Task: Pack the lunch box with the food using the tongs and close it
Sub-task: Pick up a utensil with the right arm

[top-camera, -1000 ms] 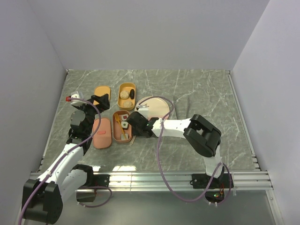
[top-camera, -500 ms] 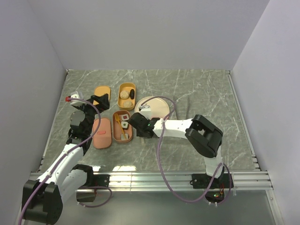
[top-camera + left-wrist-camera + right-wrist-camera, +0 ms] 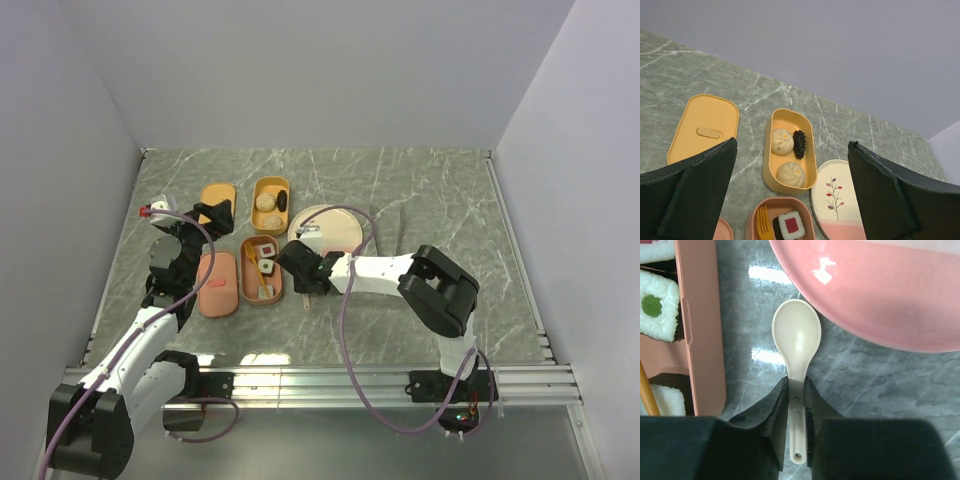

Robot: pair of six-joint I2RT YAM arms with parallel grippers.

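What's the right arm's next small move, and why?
Probably let go of the spoon. The right gripper pinches its handle, and it lies flat on the table between the pink tray and the plate, so it can be let go without a drop.

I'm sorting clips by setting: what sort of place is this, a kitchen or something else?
Probably a robot test booth: bare pale walls close in a marble-look table, a left arm and a right arm are bolted to a metal rail, and the food is toy pieces.
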